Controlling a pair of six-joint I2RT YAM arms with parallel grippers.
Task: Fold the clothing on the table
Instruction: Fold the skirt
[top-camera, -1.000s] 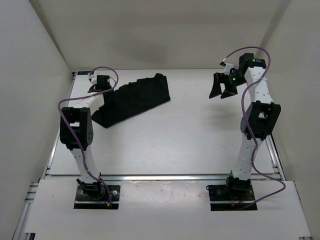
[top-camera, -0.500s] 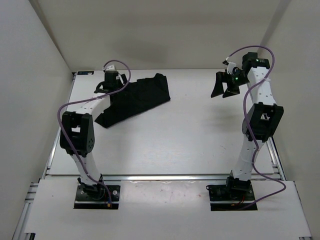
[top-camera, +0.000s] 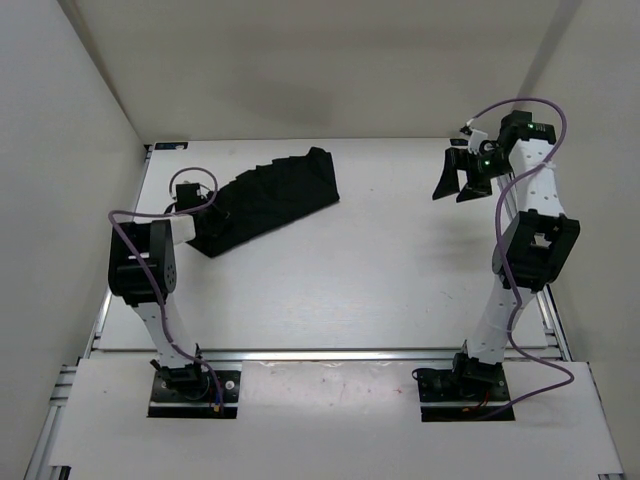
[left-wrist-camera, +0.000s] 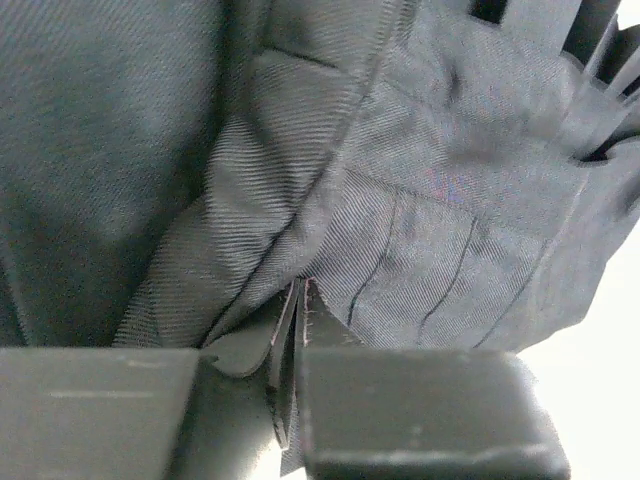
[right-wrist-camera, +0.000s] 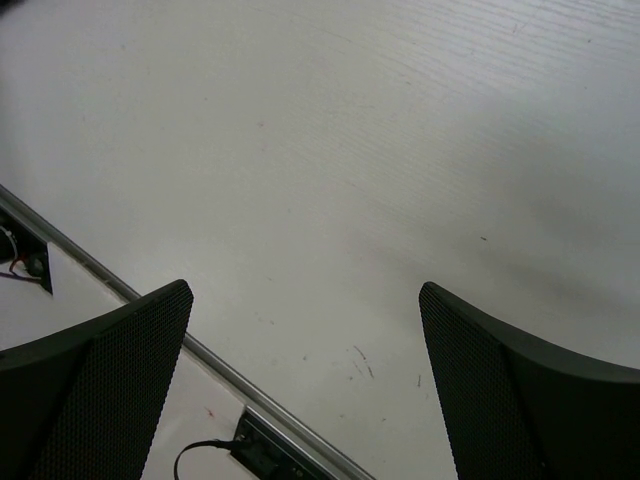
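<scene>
One garment, two grippers.

Item: the clothing (top-camera: 275, 195), black and pleated, lying flat on the far left part of the table (top-camera: 400, 270). Seen from above the arms, its long axis runs from 8 o'clock to 2 o'clock.

Item: left gripper (top-camera: 197, 208), at the garment's 8 o'clock end, on its left-hand edge. Nearly all the cloth stretches away from it toward 2 o'clock. In the wrist view the jaws are drawn almost together, with a thin fold of the fabric edge pinched between them and creased cloth bunched just beyond.

Item: right gripper (top-camera: 458, 182), held above the table at the far right, jaws spread wide with nothing between them. The garment lies at its 9 o'clock, well apart.

Judgement: the left arm is by far the nearer and has the hold. A fold would likely carry this pinched end along the long axis toward 2 o'clock. The 2 o'clock end has no hold on it.
</scene>
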